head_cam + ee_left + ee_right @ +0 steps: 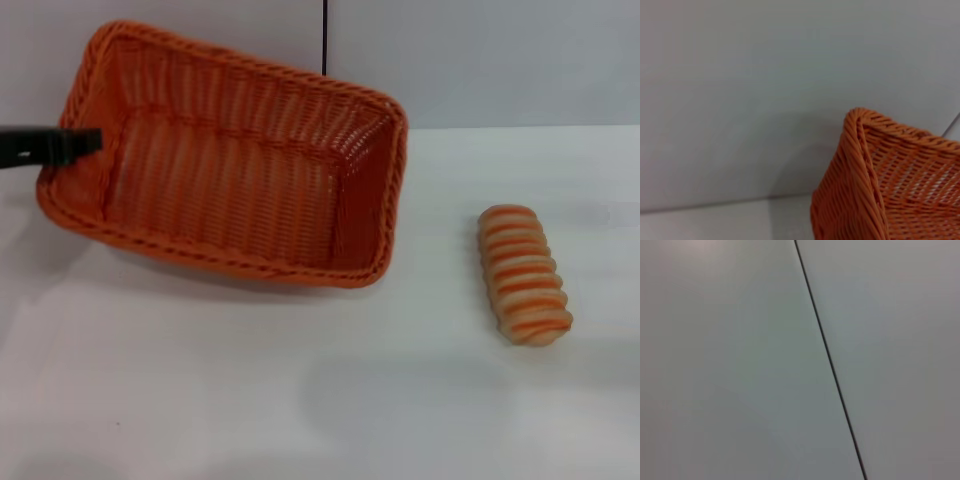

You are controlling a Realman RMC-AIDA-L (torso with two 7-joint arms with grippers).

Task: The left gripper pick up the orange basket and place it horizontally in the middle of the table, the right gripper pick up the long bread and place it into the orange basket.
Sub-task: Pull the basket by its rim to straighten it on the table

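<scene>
Orange basket [230, 160] woven orange; long bread [523, 275] striped orange and cream; table [300, 400] white; left gripper [85, 143] seemingly black.

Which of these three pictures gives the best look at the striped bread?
The head view. It shows the whole bread lying on the table, apart from the basket and to its right. The left wrist view shows only a corner of the basket and the wall; the right wrist view shows only the wall. Neither shows the bread.

A pale grey wall [500, 60] carries one thin dark vertical seam [325, 35].
</scene>
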